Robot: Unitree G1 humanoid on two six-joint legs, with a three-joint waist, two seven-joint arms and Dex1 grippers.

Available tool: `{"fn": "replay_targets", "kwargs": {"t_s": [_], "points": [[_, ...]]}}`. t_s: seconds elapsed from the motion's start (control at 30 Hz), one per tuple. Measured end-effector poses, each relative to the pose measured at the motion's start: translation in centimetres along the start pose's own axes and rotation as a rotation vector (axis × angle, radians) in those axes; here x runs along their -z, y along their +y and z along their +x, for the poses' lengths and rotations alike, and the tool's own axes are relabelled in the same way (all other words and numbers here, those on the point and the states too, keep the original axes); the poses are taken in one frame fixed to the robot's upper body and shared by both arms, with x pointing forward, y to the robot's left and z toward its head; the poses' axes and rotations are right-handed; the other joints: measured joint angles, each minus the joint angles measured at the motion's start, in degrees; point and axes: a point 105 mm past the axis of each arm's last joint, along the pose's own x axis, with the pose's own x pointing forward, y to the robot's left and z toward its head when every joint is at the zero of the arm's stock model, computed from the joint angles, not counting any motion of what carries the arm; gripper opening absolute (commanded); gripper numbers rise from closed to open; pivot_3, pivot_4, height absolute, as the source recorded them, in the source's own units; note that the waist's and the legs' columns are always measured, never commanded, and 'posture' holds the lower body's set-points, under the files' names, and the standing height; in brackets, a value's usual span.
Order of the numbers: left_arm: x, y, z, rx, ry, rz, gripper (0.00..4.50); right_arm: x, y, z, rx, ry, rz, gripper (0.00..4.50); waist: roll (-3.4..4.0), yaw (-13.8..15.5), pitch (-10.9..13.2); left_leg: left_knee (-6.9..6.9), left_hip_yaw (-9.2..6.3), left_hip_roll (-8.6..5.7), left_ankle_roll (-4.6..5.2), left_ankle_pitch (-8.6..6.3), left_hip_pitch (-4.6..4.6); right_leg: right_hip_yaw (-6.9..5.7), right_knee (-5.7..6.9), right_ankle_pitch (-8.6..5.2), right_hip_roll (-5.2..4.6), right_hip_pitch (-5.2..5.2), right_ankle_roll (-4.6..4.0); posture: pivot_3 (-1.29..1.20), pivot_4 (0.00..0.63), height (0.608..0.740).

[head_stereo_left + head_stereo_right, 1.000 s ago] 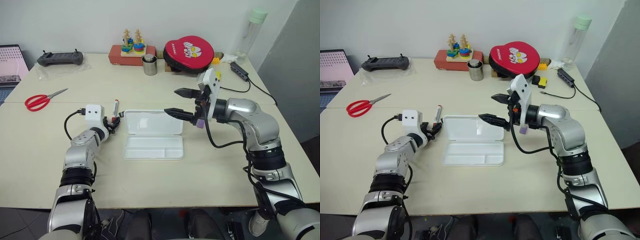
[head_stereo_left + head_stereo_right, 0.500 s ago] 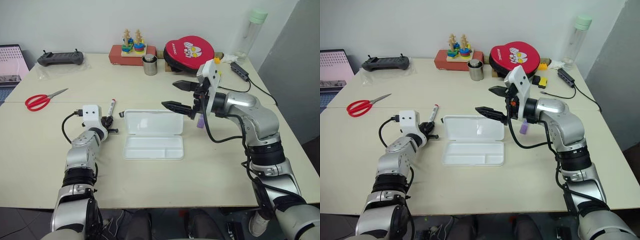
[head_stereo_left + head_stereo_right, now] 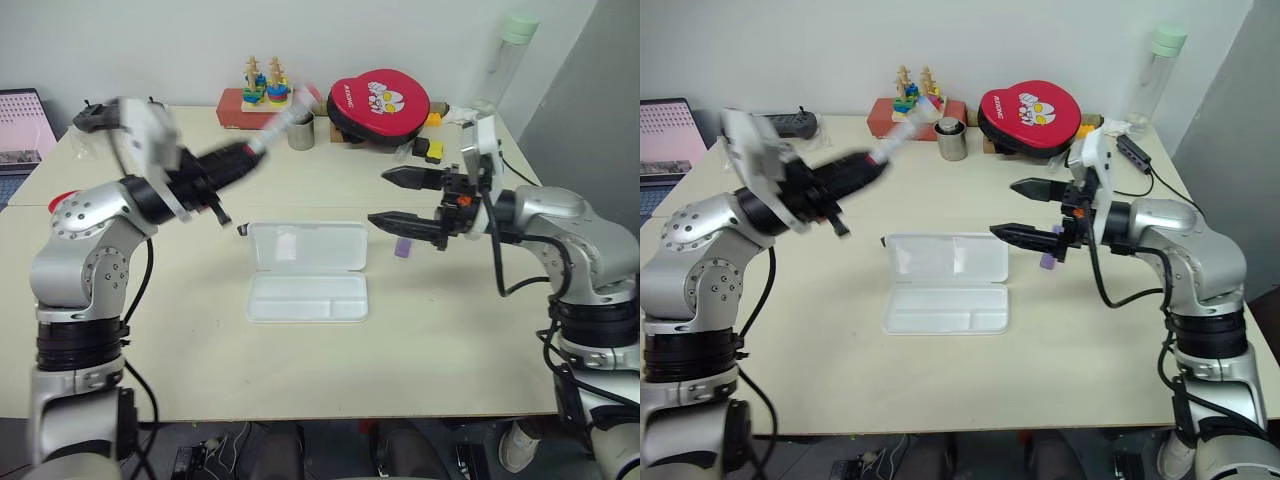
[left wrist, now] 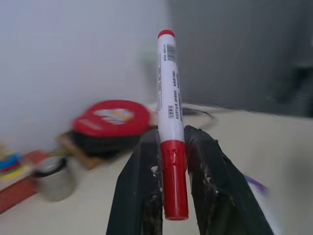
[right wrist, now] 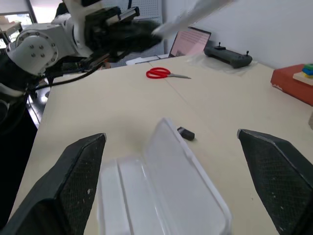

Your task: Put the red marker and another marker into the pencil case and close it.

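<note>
The left gripper is clamped on the red marker near its capped end, held high above the table. The pencil case lies open below, lid standing up, tray empty. The right gripper hangs with its jaws spread wide and empty beside the case; the lilac marker lies just past the lid's right edge. Recommended: lower the red marker lengthwise over the tray, level it, and release low to prevent rolling.
</note>
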Motion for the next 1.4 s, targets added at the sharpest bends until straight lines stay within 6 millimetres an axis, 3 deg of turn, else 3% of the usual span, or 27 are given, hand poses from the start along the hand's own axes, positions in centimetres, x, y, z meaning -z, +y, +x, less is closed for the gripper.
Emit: {"fn": "replay_targets", "kwargs": {"t_s": [0.13, 0.27, 0.37, 0.5, 0.7, 0.73, 1.03, 1.13, 1.2, 1.3, 1.4], "points": [[3.5, -2.3, -0.5, 0.253, 0.235, -0.012, 0.41, 0.8, -0.5, -1.3, 0.047, 0.033, 0.010, 4.50, 0.05, -0.49, 0.03, 0.02, 0.00, 0.09, 0.02, 0.01, 0.02, 0.09, 0.08, -0.09, 0.10, -0.06, 0.14, 0.00, 0.150, 0.740], [5.9, -2.6, -0.9, 0.373, 0.355, 0.002, 0.41, 1.0, -0.5, -2.1, 0.073, 0.049, 0.002, 4.50, 0.05, -0.44, 0.03, 0.04, 0.01, 0.09, 0.03, 0.01, -0.04, 0.09, 0.05, -0.12, 0.11, -0.08, 0.13, 0.00, 0.150, 0.740], [7.7, -2.0, -1.1, 0.427, 0.467, 0.085, 0.41, 2.0, 0.7, -2.4, 0.055, 0.086, 0.019, 4.50, 0.05, 0.00, 0.03, 0.03, 0.00, 0.08, 0.05, 0.00, -0.13, 0.07, 0.03, -0.15, 0.12, -0.11, 0.06, 0.00, 0.150, 0.740], [8.5, -2.3, -0.1, 0.492, 0.477, 0.103, 0.41, 2.4, 2.2, -2.2, 0.024, 0.108, 0.014, 4.50, 0.05, 0.10, 0.03, 0.05, -0.01, 0.08, 0.06, 0.00, -0.23, 0.04, 0.02, -0.15, 0.11, -0.14, 0.07, 0.00, 0.150, 0.740], [9.5, -2.0, 0.1, 0.492, 0.530, 0.103, 0.41, 2.6, 2.6, -2.2, 0.036, 0.109, 0.026, 4.50, 0.05, -0.01, 0.03, 0.08, -0.03, 0.09, 0.06, 0.00, -0.18, 0.04, 0.06, -0.16, 0.11, -0.13, 0.08, 0.00, 0.150, 0.740], [9.8, -2.0, 0.1, 0.493, 0.544, 0.105, 1.11, 2.6, 2.7, -2.2, 0.038, 0.108, 0.029, 4.50, 0.05, -0.03, 0.03, 0.08, -0.03, 0.09, 0.06, 0.00, -0.18, 0.04, 0.07, -0.16, 0.11, -0.13, 0.08, 0.00, 0.150, 0.740], [10.4, -2.2, 0.3, 0.489, 0.567, 0.086, 2.68, 3.0, 2.8, -2.2, 0.056, 0.114, 0.035, 4.50, 0.05, 0.02, 0.03, 0.11, -0.04, 0.09, 0.06, 0.00, -0.18, 0.04, 0.07, -0.16, 0.11, -0.11, 0.09, 0.00, 0.150, 0.740], [10.6, -2.2, 0.7, 0.450, 0.543, 0.065, 3.31, 3.4, 1.8, -2.0, 0.126, 0.126, 0.037, 4.50, 0.04, 0.02, 0.03, 0.15, -0.05, 0.09, 0.06, 0.00, -0.17, 0.03, 0.10, -0.16, 0.11, -0.10, 0.09, 0.00, 0.150, 0.740], [9.5, -2.3, 2.1, 0.397, 0.432, 0.014, 3.79, 4.6, -0.3, -2.0, 0.271, 0.163, 0.058, 4.50, 0.04, 0.02, 0.03, 0.17, -0.06, 0.09, 0.06, 0.00, -0.18, 0.04, 0.10, -0.13, 0.11, -0.10, 0.14, 0.00, 0.150, 0.740], [5.2, -2.7, 5.0, 0.313, 0.162, -0.042, 4.46, 8.5, -3.4, -2.2, 0.544, 0.261, 0.174, 4.50, 0.02, 0.21, 0.03, 0.24, -0.11, 0.07, 0.05, 0.01, -0.25, 0.02, 0.11, -0.10, 0.10, -0.09, 0.17, 0.00, 0.150, 0.740], [2.9, -3.0, 6.5, 0.234, 0.012, -0.060, 4.46, 11.2, -4.9, -2.7, 0.734, 0.325, 0.268, 4.50, 0.04, 0.13, 0.02, 0.21, -0.11, 0.06, 0.05, 0.01, -0.21, 0.04, 0.14, 0.06, 0.10, -0.08, -0.10, 0.00, 0.150, 0.740]]}}
